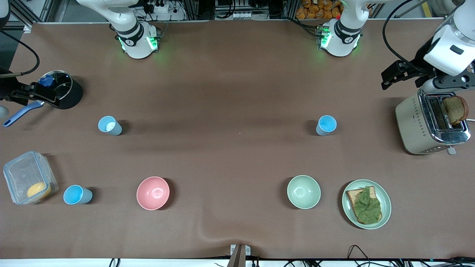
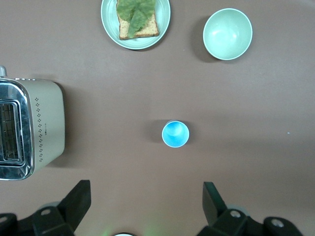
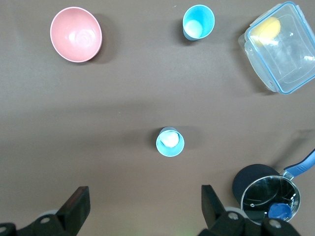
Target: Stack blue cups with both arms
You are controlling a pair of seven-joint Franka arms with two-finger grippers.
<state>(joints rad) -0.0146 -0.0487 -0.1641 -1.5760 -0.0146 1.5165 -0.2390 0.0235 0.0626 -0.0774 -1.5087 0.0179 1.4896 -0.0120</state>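
Three blue cups stand upright and apart on the brown table. One cup (image 1: 326, 125) (image 2: 175, 133) is toward the left arm's end. A second cup (image 1: 109, 125) (image 3: 170, 141) is toward the right arm's end. The third cup (image 1: 77, 194) (image 3: 198, 22) stands nearer the front camera, beside a clear box. My left gripper (image 2: 146, 191) hangs high over the table, open and empty. My right gripper (image 3: 145, 194) hangs likewise by its own cup, open and empty.
A pink bowl (image 1: 153, 193) and a pale green bowl (image 1: 303, 191) sit near the front. A plate of toast with greens (image 1: 366, 203) and a toaster (image 1: 430, 122) are at the left arm's end. A clear box (image 1: 29, 177) and a black pot (image 1: 61, 91) are at the right arm's end.
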